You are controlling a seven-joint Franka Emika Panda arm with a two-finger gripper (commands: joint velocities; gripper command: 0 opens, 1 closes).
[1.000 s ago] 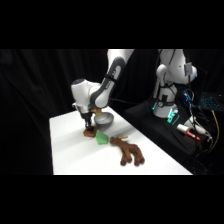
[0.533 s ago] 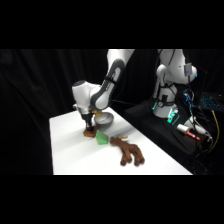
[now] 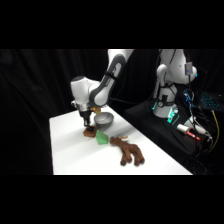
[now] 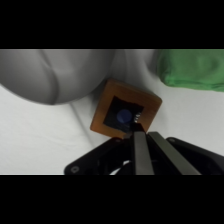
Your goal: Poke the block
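Note:
The block [image 4: 125, 112] is a flat orange-brown square with a dark blue-black patch on top, lying on the white table [image 4: 45, 145]. In the side view the block [image 3: 89, 132] sits just in front of the grey bowl. My gripper [image 4: 138, 134] is right over it, fingers pressed together and shut, their tip reaching the block's near edge by the dark patch. From the side the gripper [image 3: 87, 125] stands directly above the block.
A grey bowl [image 4: 55, 72] stands right behind the block [image 3: 103, 119]. A light green wedge [image 4: 192, 70] lies just to its side [image 3: 102, 138]. A brown plush animal [image 3: 127, 149] lies further along the table. The table's left edge is close.
The gripper has risen slightly above the block; the arm otherwise holds the same place.

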